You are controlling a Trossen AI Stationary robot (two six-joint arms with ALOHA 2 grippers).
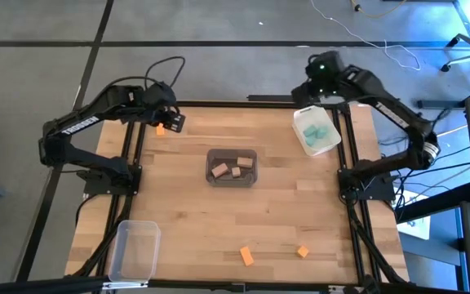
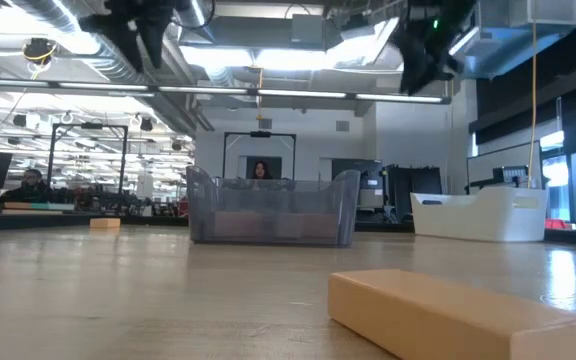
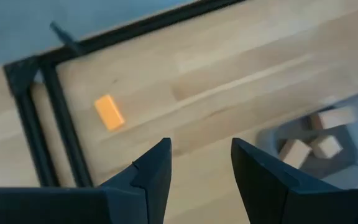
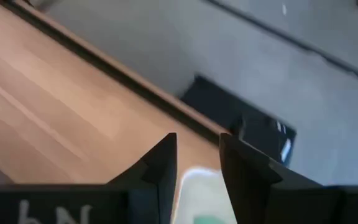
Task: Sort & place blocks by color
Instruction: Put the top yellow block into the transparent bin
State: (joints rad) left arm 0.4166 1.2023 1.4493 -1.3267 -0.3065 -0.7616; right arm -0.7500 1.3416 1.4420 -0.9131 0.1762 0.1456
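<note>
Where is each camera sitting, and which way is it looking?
High view: above, looking straight down at the table, both arms and the grey bin.
Low view: at tabletop height, looking level across to the grey bin; both arms hang at the top.
Left wrist view: on the left arm, looking down past the open left end effector at an orange block.
Right wrist view: on the right arm, past the open right end effector at the table's edge.
Shared: high and left wrist views both show that orange block.
</note>
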